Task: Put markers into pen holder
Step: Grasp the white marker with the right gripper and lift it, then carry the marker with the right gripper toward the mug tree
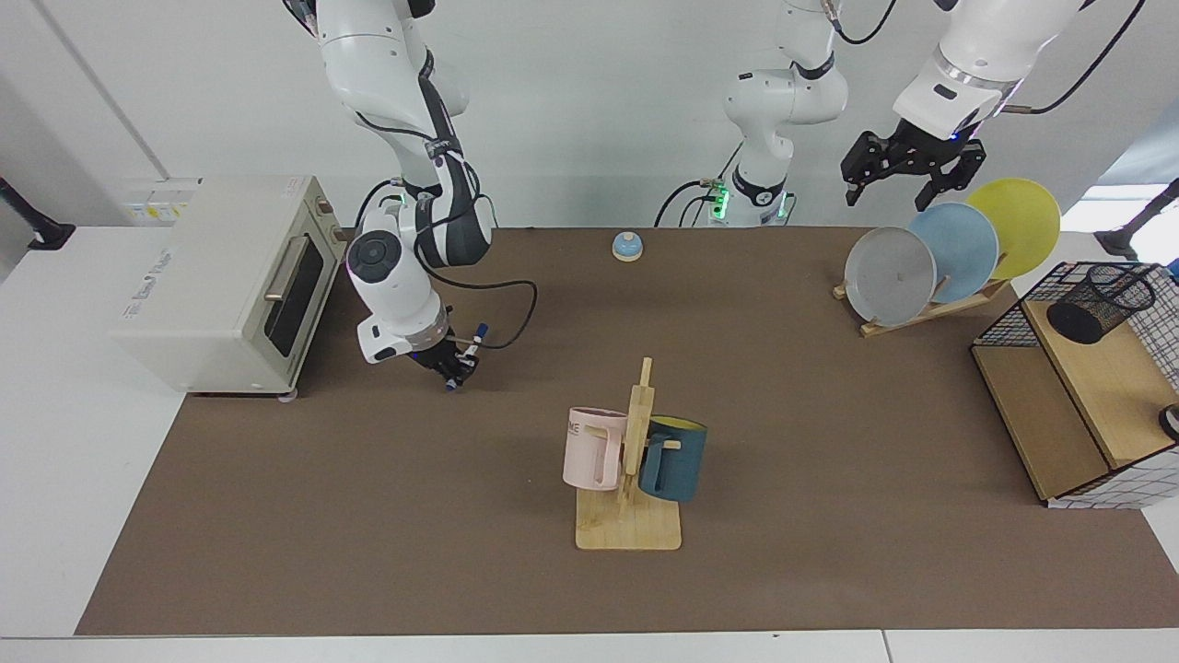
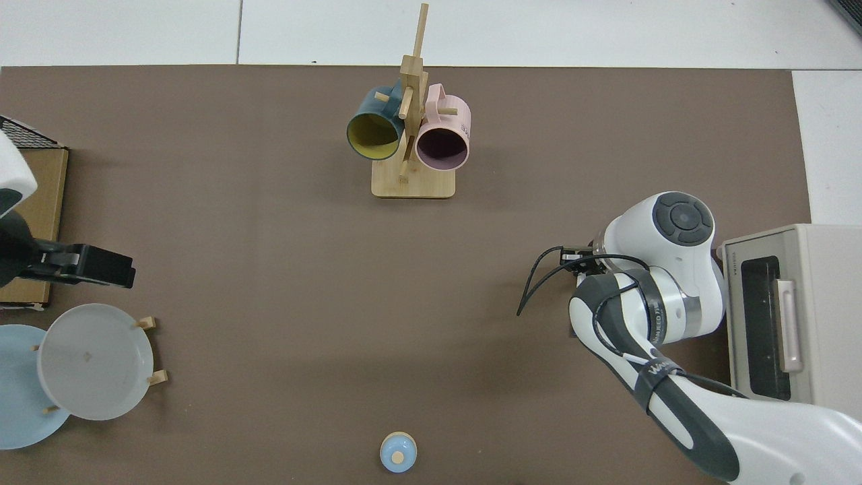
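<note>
Nearest the camera in the facing view stands a wooden mug rack (image 1: 629,516), a pink mug (image 1: 590,447) hanging on its left side and a dark blue mug (image 1: 675,458) with a yellow inside on its right. From above, the rack (image 2: 412,182) sits near the mat's top edge with both mug mouths showing.

Farther back and to the left, the right gripper (image 1: 455,359) hangs low over the brown mat (image 1: 368,516), just right of the toaster oven (image 1: 221,276). Its jaws are closed on the marker (image 1: 467,354), a slim white pen with a dark blue cap at one end and a blue tip at the other; it is held tilted, upper end toward the right and far side, lower end down near the mat. In the top view the right arm's wrist covers most of that gripper (image 2: 578,259), and the marker cannot be made out there.

At the right edge, a wire basket (image 1: 1018,318) with wooden shelves carries the holder (image 1: 1101,302), a small black mesh cup leaning on its upper shelf, well apart from the marker.

Beyond it, a plate rack (image 1: 921,313) holds a grey plate (image 1: 889,274), a blue plate (image 1: 958,250) and a yellow plate (image 1: 1018,226). The left gripper (image 1: 912,184) waits above these plates, its jaws spread wide and holding nothing. At the far edge lies a small blue bell (image 1: 627,245).
</note>
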`<action>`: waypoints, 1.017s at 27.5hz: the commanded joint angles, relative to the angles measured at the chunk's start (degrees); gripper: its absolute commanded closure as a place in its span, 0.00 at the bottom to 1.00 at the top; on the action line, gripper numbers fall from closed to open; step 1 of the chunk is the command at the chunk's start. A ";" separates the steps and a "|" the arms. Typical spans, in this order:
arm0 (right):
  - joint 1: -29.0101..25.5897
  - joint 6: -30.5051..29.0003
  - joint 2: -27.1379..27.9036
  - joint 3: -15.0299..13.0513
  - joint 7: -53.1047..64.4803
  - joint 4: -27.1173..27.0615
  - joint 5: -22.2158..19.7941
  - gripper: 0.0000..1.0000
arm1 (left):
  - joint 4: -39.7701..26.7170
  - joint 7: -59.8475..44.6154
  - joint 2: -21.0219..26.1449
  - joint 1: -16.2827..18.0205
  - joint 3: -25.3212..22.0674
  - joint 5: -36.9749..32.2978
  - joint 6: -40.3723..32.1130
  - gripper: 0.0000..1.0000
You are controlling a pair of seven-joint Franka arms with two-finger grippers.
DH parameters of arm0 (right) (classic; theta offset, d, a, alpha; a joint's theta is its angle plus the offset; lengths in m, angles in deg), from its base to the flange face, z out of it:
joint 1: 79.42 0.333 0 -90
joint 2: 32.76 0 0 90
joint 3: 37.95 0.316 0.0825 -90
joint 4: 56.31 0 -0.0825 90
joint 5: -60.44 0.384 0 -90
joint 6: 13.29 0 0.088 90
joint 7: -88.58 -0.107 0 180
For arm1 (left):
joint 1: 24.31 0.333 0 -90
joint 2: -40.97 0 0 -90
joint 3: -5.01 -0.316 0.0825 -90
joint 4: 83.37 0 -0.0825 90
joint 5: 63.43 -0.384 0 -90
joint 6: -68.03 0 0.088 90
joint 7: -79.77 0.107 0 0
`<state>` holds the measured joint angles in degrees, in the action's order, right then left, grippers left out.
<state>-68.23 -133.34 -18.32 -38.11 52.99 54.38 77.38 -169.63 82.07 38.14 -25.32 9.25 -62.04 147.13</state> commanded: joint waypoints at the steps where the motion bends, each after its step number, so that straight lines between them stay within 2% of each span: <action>1: 0.85 9.21 0.58 0.16 -10.36 -8.20 7.92 1.00 | 0.30 0.08 -0.34 0.22 0.24 -0.60 -0.78 0.00; 4: 0.85 11.42 -0.03 0.25 -16.68 -9.61 12.31 1.00 | 0.30 0.08 -0.34 0.22 0.24 -0.60 -0.78 0.00; 9: 0.85 12.04 -1.00 0.25 -25.30 -10.93 24.44 1.00 | 0.30 0.08 -0.34 0.22 0.24 -0.60 -0.78 0.00; 12: 2.60 11.69 -1.17 0.42 -29.87 -11.10 29.20 1.00 | 0.30 -0.01 -0.34 0.22 0.24 -0.60 -0.78 0.00; 17: 7.43 9.85 -1.09 0.42 -39.71 -13.12 31.58 1.00 | 0.30 -0.01 -0.34 0.22 0.24 -0.60 -0.78 0.00; 20: 9.54 5.72 -1.09 0.33 -46.13 -13.39 32.02 1.00 | 0.30 -0.10 -0.34 0.13 0.24 -0.60 -0.78 0.00; 25: 10.60 2.19 -1.26 0.69 -50.80 -13.39 39.48 1.00 | 0.30 0.08 -0.34 0.22 0.24 -0.60 -0.78 0.00; 28: 12.71 -0.87 -1.18 0.69 -54.31 -13.74 39.93 1.00 | 0.30 -0.01 -0.34 0.22 0.24 -0.60 -0.78 0.00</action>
<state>-56.94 -130.77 -19.37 -37.45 3.64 41.12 114.61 -169.63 82.07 38.14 -25.32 9.29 -62.04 147.13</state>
